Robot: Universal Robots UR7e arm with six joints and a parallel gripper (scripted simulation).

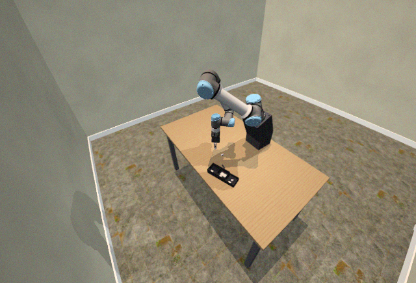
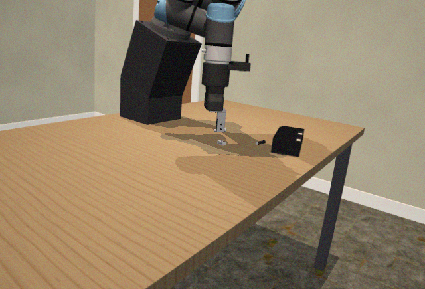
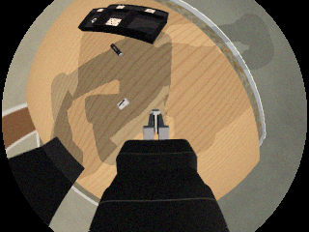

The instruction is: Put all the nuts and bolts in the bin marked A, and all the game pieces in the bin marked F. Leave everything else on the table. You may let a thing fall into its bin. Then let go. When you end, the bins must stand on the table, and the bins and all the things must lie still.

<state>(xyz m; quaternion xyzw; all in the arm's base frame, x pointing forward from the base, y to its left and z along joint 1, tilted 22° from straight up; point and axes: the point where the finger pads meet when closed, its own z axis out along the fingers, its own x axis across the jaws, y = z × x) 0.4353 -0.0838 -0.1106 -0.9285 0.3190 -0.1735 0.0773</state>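
My gripper (image 2: pixel 220 128) hangs a little above the table, fingers pointing down. It is shut on a small grey part (image 2: pixel 220 129) that shows at the fingertips and is too small to tell what kind. The gripper also shows in the wrist view (image 3: pixel 154 119) and in the top view (image 1: pixel 214 148). A small light grey piece (image 2: pixel 222 142) lies on the table just in front of the gripper, and it shows in the wrist view (image 3: pixel 123 103). A dark bolt (image 2: pixel 259 142) lies beside the black bins (image 2: pixel 287 140). The bin labels are too small to read.
The black row of bins (image 1: pixel 221 176) stands near the table's long edge, with white items inside. The robot's black base block (image 2: pixel 156 76) stands behind the gripper. The table edge (image 2: pixel 309 176) runs close past the bins.
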